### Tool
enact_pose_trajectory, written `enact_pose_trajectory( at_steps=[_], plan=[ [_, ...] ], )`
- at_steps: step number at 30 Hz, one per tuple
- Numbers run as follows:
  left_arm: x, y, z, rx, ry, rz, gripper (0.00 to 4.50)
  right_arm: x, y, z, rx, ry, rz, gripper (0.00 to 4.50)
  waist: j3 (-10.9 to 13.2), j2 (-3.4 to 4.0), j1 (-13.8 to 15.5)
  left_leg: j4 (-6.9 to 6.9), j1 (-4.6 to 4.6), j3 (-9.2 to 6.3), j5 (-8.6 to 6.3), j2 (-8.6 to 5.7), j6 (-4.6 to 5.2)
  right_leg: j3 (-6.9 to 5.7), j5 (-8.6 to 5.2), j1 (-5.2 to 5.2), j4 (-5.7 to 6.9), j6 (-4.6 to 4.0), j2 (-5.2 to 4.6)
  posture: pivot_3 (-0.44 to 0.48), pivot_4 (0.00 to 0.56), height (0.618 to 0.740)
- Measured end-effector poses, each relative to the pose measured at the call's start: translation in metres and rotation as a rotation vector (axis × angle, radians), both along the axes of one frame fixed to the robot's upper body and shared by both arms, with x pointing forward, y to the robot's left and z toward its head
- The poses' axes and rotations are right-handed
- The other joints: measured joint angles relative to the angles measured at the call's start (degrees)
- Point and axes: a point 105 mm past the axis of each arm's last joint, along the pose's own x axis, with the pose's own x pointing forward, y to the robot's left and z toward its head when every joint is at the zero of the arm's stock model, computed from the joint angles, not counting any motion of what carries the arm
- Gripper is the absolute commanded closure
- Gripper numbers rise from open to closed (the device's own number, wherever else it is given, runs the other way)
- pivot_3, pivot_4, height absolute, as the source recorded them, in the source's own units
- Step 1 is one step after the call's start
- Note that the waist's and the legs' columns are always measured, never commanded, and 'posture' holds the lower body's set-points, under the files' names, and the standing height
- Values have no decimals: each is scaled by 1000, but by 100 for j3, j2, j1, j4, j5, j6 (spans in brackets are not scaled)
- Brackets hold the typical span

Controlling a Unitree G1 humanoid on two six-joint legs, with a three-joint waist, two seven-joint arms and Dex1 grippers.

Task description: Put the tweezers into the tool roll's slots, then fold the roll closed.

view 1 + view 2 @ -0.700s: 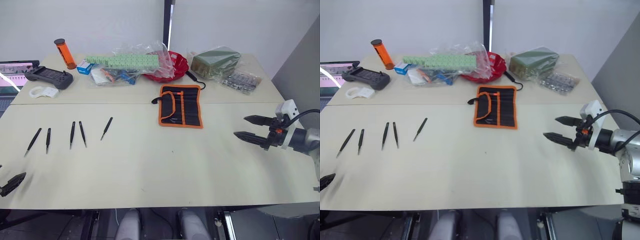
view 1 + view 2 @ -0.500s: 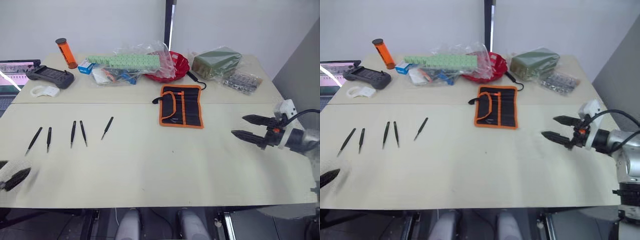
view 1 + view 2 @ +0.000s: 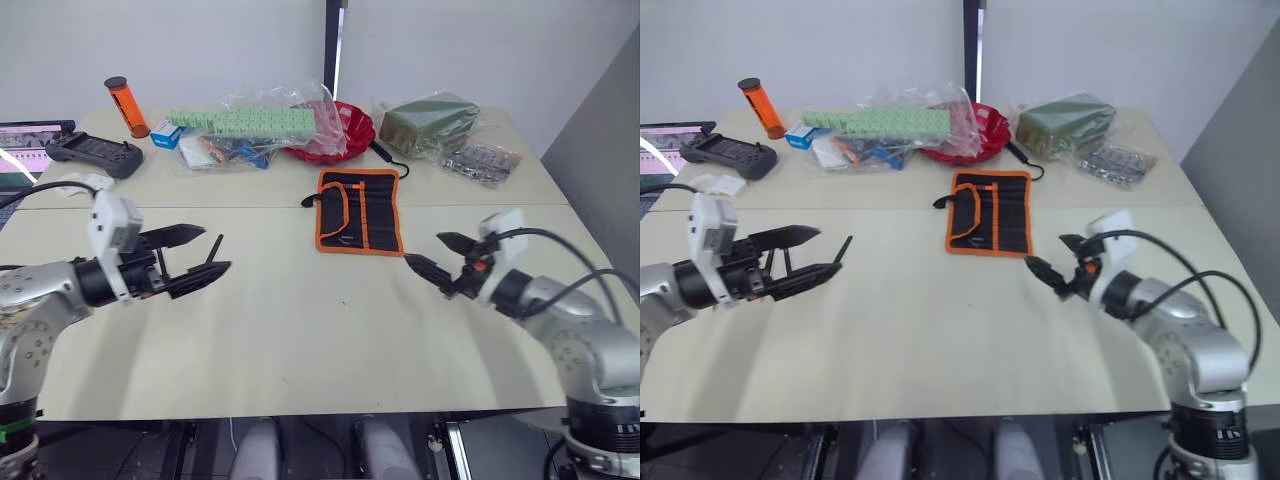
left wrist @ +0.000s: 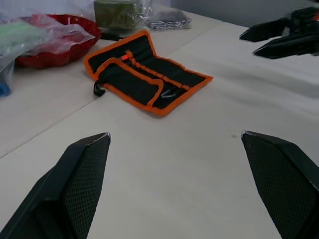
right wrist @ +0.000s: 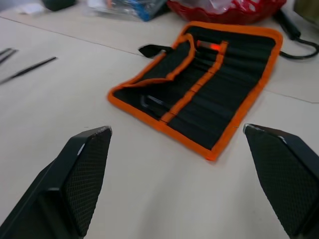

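The tool roll lies open and flat near the table's middle, black with orange piping and an orange strip across its slots. One black tweezer shows just behind my left gripper's fingertips. Two more tweezers lie on the table to the left of the roll, and my left arm covers the others. My left gripper hovers open above the tweezers, empty and pointing right. Right of the roll's near corner, my right gripper is open and empty, pointing left at it.
Along the back stand an orange bottle, a black game controller, plastic bags with green parts, a red bowl and a bagged green box. A laptop sits at far left. A small hook lies inside the roll.
My left arm has come up from the front left edge to hover over the tweezers. My right gripper has moved left, close to the roll's near right corner.
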Motion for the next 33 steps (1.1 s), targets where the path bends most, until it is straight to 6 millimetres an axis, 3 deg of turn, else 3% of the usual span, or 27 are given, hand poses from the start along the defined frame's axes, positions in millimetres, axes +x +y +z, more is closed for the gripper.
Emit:
enact_pose_trajectory(
  at_steps=[3,8,15,25,33],
  plan=[
    [-3,-11,-2,7,11,-25,35,1,23,-2,70,42,40,0,0,0,-1,0,-1,-1,0,0,0,0,0,-1,0,0,0,0,150,740],
    [-9,-12,-13,38,33,-22,35,13,62,3,263,116,64,0,0,1,3,-2,2,-3,0,1,1,0,0,0,0,-1,3,0,150,740],
    [-14,-4,-24,59,42,35,35,52,94,-1,299,189,-18,0,1,1,35,1,-3,-3,1,-1,0,-2,1,-3,0,-2,0,0,150,740],
    [-26,-3,-30,73,41,62,35,83,96,-26,316,274,-101,0,1,2,1,-6,-2,-3,1,2,0,-2,2,-9,2,-3,3,0,150,740],
    [-30,4,-29,82,34,105,35,101,100,-24,385,269,-123,0,1,3,4,-9,-2,-3,0,0,0,-2,2,-9,2,-4,1,0,150,740]
  ],
)
